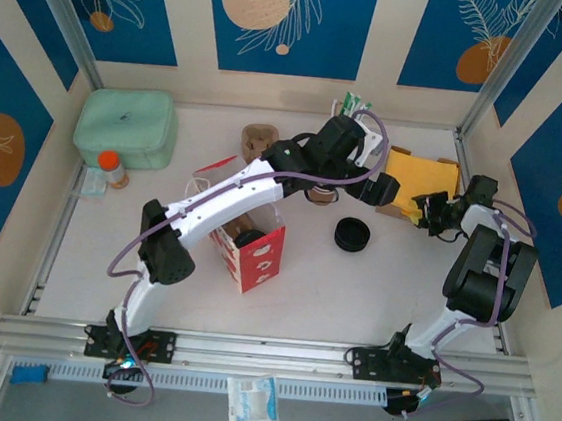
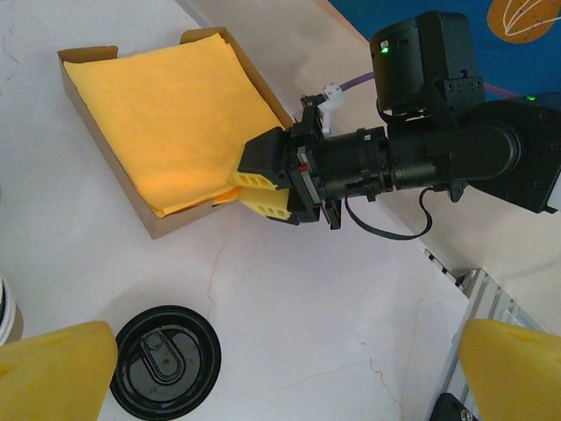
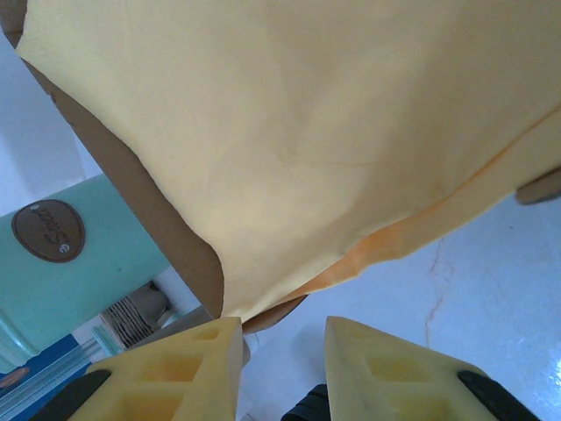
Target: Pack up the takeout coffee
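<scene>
Since the coffee cup (image 1: 249, 237) seems to sit inside the red paper bag (image 1: 261, 259) left of center, only its round black lid showing, grab it gently. Thin paper crushes and plastic's slick, so hold the wall under the rim. Left gripper (image 2: 289, 351) is spread wide; right gripper (image 2: 263, 180) is at the soft yellow napkins (image 2: 166, 114), can't tell if pinching.

Thing: small paper cup with round black plastic lid (image 1: 248, 237)
Visible: dark lid top; banded body hidden
Pose: apparently upright
Place: inside open red-and-white paper bag (image 1: 262, 260), left of table centre
</scene>
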{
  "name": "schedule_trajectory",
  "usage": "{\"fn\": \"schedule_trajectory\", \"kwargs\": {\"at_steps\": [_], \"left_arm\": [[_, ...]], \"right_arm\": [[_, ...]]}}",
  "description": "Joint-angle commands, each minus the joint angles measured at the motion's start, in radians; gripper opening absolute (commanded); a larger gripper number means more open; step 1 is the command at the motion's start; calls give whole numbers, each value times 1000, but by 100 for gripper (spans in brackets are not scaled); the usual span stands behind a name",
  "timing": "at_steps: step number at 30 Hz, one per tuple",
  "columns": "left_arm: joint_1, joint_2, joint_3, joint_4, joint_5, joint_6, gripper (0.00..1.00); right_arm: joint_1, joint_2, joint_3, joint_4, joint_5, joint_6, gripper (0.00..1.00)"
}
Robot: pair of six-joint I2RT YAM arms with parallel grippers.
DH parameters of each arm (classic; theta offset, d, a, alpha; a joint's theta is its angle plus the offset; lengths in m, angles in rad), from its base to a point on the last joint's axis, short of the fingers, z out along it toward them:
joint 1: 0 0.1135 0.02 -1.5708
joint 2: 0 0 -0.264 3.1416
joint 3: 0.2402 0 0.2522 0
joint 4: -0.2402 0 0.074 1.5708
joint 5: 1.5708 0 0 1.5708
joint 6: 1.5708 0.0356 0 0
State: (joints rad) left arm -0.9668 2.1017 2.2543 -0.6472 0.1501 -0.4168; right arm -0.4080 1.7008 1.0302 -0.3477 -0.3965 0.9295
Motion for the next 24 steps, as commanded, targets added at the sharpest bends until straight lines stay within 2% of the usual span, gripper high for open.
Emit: {"fn": "schedule_trajectory", "kwargs": {"at_steps": [1,19,24], "left_arm": [[2,17,39,-5,21,13,99],[8,24,41,3,22,8,100],[9,26,41,4,22,9,99]], "right_arm": [[1,6,26,-17,-16,17,31],[17,121,84,11,-9,37,30],[16,138,100,14,-7,38,25]]}}
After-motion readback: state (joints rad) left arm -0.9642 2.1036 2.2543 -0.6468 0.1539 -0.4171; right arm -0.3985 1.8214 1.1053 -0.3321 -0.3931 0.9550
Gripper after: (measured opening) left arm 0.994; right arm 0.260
